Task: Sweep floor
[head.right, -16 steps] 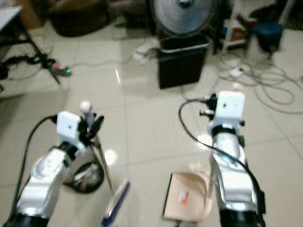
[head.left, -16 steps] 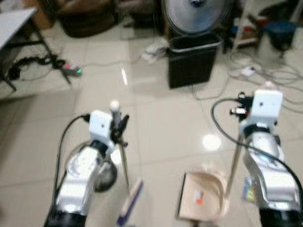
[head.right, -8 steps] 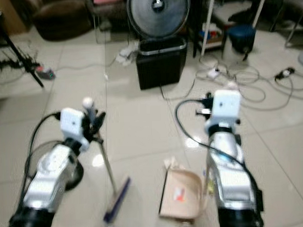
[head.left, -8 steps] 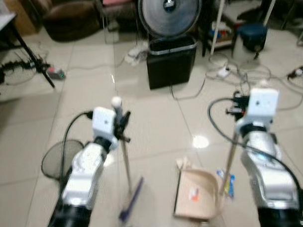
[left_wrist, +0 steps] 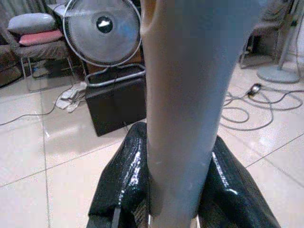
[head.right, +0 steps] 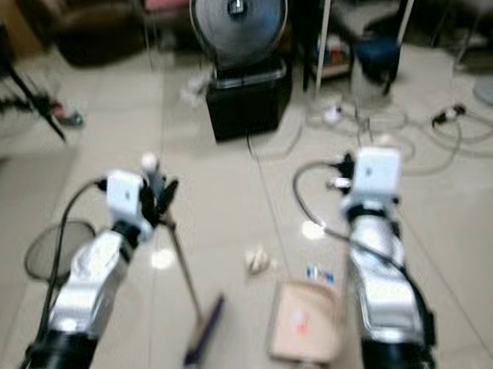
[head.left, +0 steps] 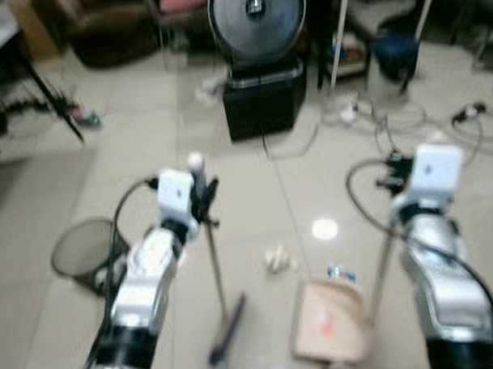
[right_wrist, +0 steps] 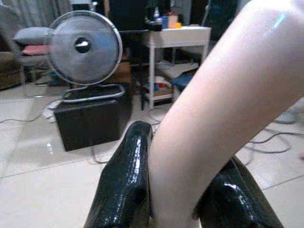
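Left eye view: left gripper (head.left: 200,196) was clamped on the broom handle (head.left: 213,262), left of centre. Handle ran down toward the frame's bottom, purple broom head (head.left: 228,341) at bottom centre. Right gripper (head.left: 402,172) was clamped on the dustpan handle (head.left: 382,265), dustpan (head.left: 331,321) on the floor (head.left: 255,192) at lower right. Crumpled paper (head.left: 274,259) lay mid-frame, between broom head and dustpan and above both; a blue wrapper lay just beyond the dustpan's far edge. My read: broom side was nearer the paper, so sweep rightward into the pan.

Right eye view: same layout, blurred; the wire basket (head.right: 50,250) was less clear at left.

Left wrist view: black fingers (left_wrist: 123,183) tight on the pale handle; fan (left_wrist: 102,31) and black bin (left_wrist: 118,102) ahead; no debris.

Right wrist view: fingers (right_wrist: 126,183) closed on the pinkish handle; white desk (right_wrist: 178,33) behind.
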`<state>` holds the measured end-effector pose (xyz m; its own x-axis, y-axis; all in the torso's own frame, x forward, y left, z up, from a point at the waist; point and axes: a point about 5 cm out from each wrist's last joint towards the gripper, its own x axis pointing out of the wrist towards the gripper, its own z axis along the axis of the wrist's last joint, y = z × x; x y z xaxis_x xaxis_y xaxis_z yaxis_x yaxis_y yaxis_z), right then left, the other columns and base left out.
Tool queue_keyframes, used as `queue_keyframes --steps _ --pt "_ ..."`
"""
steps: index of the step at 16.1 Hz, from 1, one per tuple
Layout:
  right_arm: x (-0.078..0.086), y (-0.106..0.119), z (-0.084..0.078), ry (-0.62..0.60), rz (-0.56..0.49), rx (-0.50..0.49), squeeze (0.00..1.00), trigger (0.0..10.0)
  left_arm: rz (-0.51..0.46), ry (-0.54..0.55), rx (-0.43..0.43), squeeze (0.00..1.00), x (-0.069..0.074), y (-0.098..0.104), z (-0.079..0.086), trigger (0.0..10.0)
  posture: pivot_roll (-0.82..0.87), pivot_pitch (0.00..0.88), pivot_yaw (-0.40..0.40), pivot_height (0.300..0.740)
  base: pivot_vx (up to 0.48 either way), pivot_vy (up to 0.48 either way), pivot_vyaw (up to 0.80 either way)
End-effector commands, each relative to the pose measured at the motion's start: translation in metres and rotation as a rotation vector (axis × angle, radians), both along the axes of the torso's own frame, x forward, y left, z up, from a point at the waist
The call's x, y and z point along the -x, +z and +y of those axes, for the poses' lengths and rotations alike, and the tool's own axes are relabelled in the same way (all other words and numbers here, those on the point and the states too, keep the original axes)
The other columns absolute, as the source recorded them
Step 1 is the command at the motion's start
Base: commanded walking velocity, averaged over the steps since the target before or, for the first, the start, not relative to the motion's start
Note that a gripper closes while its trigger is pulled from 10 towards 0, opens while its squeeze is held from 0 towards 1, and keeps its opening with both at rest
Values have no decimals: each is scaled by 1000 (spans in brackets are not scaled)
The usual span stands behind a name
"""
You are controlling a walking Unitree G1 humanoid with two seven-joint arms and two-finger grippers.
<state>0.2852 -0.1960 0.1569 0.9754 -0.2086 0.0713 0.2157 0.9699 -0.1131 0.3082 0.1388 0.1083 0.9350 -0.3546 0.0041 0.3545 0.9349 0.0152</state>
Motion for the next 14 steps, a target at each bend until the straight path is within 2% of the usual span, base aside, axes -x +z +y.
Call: queue_keyframes --steps 1,4,5,7,9,10,14 --pt "-1 8 10 31 -37 -12 0 10000 -44 50 -23 0 -4 10 12 10000 -58 82 108 740 0 0 0" --pt "-1 9 9 30 -50 -13 0 10000 -98 82 -15 0 -7 18 12 10000 -58 88 111 740 0 0 0" --pt "-3 10 11 59 -60 -40 0 10000 -126 87 -19 0 -8 21 12 10000 -58 88 111 740 274 0 0" --pt "-5 13 15 91 -80 -53 0 10000 -151 98 -16 0 -9 24 11 10000 -58 88 111 740 371 0 0" --pt "-8 16 15 98 -90 -54 0 10000 -161 104 -8 0 -9 26 11 10000 -56 92 107 740 403 0 -553" --pt "-9 16 15 101 -95 -50 0 10000 -162 107 -7 0 -9 27 11 10000 -49 91 96 740 405 0 -600" --pt "-17 19 15 133 -101 -26 0 10000 -180 149 -2 0 -6 28 17 10000 -25 82 30 740 408 0 0"
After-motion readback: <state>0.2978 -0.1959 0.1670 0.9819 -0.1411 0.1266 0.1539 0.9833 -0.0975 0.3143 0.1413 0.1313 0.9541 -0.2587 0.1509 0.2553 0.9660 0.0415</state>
